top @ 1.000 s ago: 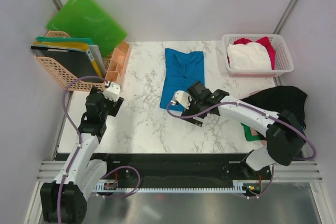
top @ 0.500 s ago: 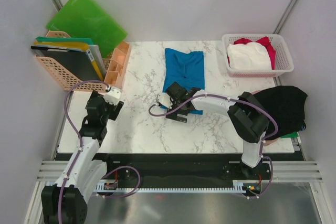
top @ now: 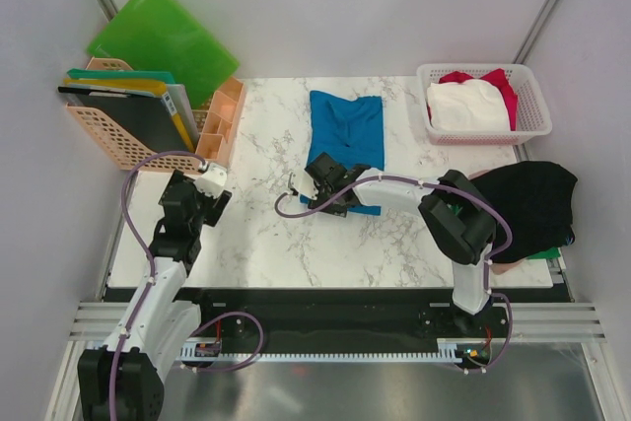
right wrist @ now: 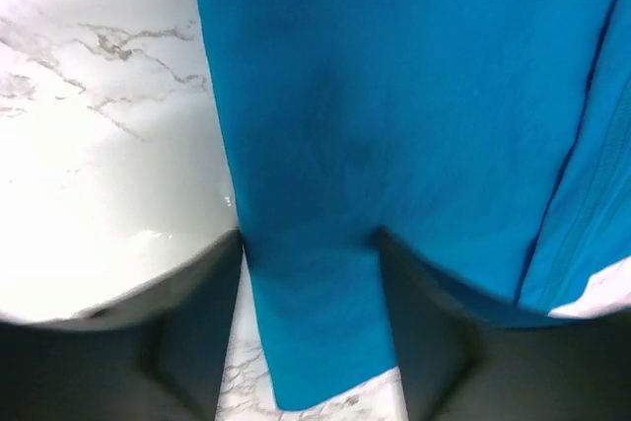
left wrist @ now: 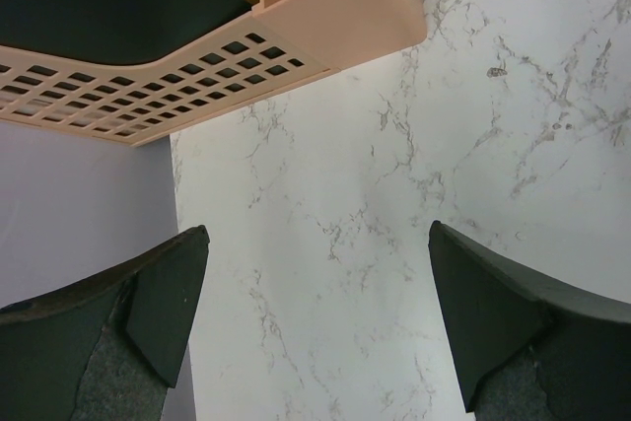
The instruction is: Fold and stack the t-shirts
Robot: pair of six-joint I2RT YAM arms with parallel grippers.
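A bright blue t-shirt (top: 345, 130) lies folded lengthwise at the middle of the marble table (top: 266, 234). My right gripper (top: 317, 194) is low over its near left corner. In the right wrist view the blue t-shirt (right wrist: 394, 96) fills the middle and right of the frame and a narrow strip of it runs between the jaws of the right gripper (right wrist: 311, 244), which still stand apart on either side of the cloth. My left gripper (top: 202, 206) hovers at the table's left side. Its wrist view shows the left gripper (left wrist: 315, 273) wide open over bare marble.
A white lattice basket (top: 532, 127) at the back right holds a white t-shirt (top: 465, 105) and a red t-shirt (top: 498, 81). A black t-shirt (top: 527, 199) is heaped at the right edge. An orange rack (top: 128, 150) with green folders (top: 163, 36) stands at the back left.
The right arm has swung left along the blue t-shirt's near edge to its left corner, and its jaws have narrowed around the cloth. The left arm has barely moved.
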